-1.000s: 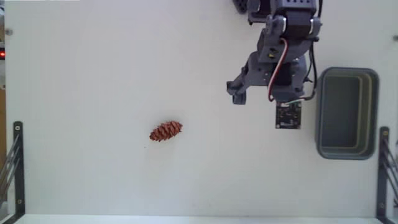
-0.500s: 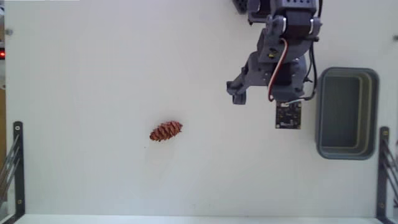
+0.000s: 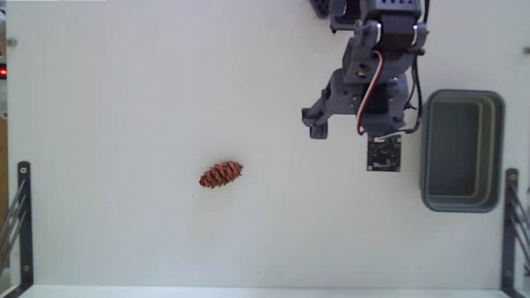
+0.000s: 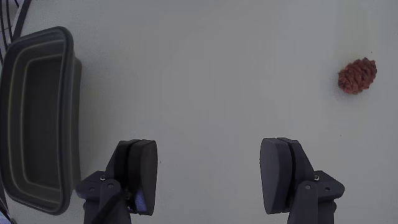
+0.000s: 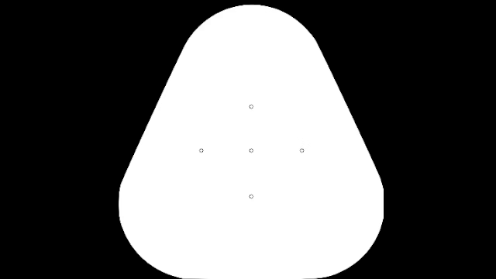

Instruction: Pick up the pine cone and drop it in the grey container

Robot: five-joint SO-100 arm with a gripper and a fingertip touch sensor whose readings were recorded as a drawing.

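Here, gripper point(image 4: 208, 177) wide open, holding nothing, above bare white table point(image 3: 124, 83). Pine cone point(image 3: 221, 175) lying well apart, left of arm in fixed view. Grey container point(image 3: 461, 151) empty, just right of arm.

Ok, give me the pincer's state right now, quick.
Pincer: open, jaws wide apart, holding nothing; the small reddish-brown scaly pine cone lies apart on the white table.

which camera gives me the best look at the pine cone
The wrist view: the pine cone appears larger there, its scales faintly visible, though it sits near the right edge. The fixed view shows the cone whole but smaller.
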